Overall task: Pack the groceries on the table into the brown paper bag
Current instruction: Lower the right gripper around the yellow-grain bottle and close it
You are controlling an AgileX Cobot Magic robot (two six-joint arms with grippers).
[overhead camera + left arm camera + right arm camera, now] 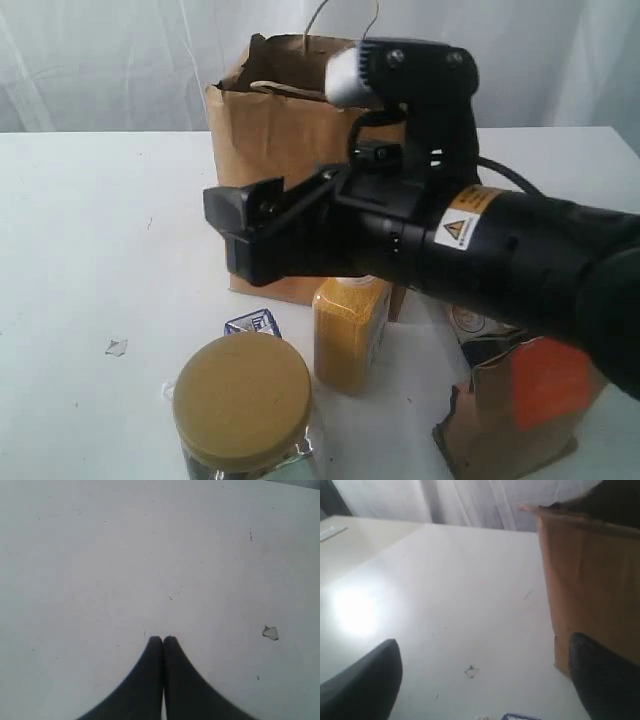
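R tool [245, 235] wide, fronting bag [270, 130]; jar [242, 400], bottle [350, 335] nr.

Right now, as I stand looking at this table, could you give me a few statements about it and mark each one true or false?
1. The right gripper is open, with nothing between its jaws. True.
2. The left gripper is holding something. False: it is shut on nothing, over a bare part of the table.
3. The brown paper bag lies on its side. False: it stands upright.
4. The bottle of yellow grains stands on the table, outside the bag. True.
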